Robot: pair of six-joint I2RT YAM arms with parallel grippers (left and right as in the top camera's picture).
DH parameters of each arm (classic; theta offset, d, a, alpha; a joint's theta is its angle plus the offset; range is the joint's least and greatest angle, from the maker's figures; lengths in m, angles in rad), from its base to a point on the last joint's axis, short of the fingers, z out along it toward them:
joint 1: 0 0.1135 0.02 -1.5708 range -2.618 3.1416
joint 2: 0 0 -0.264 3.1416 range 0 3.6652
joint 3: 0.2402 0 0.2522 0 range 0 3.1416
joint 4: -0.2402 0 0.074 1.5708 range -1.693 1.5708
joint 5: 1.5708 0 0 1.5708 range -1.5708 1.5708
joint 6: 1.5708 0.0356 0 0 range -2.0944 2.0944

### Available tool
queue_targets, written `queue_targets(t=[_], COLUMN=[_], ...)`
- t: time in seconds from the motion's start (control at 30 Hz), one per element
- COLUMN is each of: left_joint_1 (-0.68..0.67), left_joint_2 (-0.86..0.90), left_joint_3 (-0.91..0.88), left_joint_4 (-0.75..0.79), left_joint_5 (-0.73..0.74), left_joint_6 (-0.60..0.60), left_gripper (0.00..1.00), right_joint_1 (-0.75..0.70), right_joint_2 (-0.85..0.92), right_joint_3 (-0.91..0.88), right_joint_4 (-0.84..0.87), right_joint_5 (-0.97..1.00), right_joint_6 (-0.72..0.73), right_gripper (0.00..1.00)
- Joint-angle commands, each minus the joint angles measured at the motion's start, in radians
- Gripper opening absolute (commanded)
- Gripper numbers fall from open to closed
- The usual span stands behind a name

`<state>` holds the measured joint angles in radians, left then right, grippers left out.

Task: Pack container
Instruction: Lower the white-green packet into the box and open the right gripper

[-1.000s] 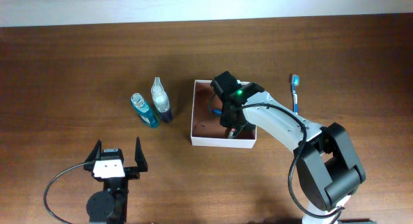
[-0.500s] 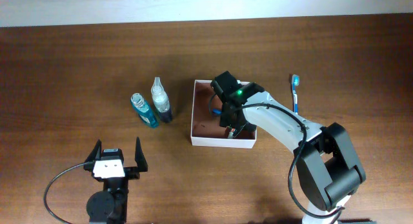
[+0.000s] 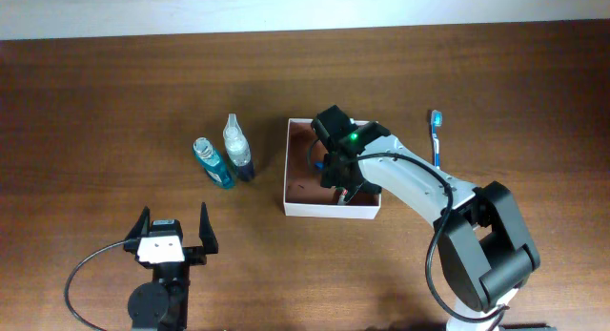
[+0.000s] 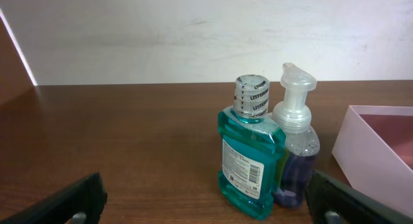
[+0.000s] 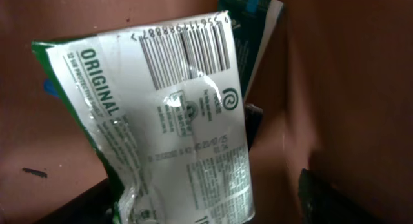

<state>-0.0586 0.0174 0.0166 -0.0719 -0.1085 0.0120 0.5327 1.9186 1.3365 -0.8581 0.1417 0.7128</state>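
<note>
The container (image 3: pixel 286 178), a shallow white box with a reddish-brown inside (image 5: pixel 361 88), stands at the table's middle. Its white corner also shows in the left wrist view (image 4: pixel 371 130). My right gripper (image 3: pixel 338 175) is down inside it, with its fingers (image 5: pixel 206 201) spread wide. A green and white packet with a barcode (image 5: pixel 174 121) lies between them on the box floor, close to the left finger and apart from the right one. My left gripper (image 3: pixel 173 231) is open and empty near the front left, with its fingers (image 4: pixel 206 204) pointing at the bottles.
A teal mouthwash bottle (image 3: pixel 213 163) and a clear pump bottle of purple liquid (image 3: pixel 238 150) lie side by side left of the container. Both show in the left wrist view (image 4: pixel 248 156) (image 4: pixel 297 153). A blue toothbrush (image 3: pixel 437 140) lies right of the container.
</note>
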Motion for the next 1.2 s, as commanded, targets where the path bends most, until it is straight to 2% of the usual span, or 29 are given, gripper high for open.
queue_targets(t=[0.0, 0.2, 0.43, 0.63, 1.17], left_joint_1=[0.0, 0.0, 0.0, 0.0, 0.0], left_joint_2=[-0.006, -0.006, -0.006, -0.006, -0.006], left_joint_3=[-0.008, -0.008, -0.008, -0.008, -0.008], left_joint_4=[0.0, 0.0, 0.0, 0.0, 0.0], left_joint_5=[0.01, 0.01, 0.01, 0.011, 0.011], left_joint_6=[0.019, 0.019, 0.019, 0.019, 0.019], left_gripper=[1.0, 0.99, 0.99, 1.0, 0.99], right_joint_1=[-0.003, -0.003, -0.003, -0.003, -0.003], right_joint_2=[0.003, 0.003, 0.001, 0.001, 0.001], right_joint_3=[-0.003, 0.021, 0.033, 0.056, 0.215], right_joint_4=[0.003, 0.002, 0.003, -0.003, -0.125], right_joint_5=[0.013, 0.003, -0.003, -0.002, 0.002], right_joint_6=[-0.029, -0.055, -0.07, -0.108, -0.159], right_gripper=[0.81, 0.86, 0.82, 0.88, 0.89])
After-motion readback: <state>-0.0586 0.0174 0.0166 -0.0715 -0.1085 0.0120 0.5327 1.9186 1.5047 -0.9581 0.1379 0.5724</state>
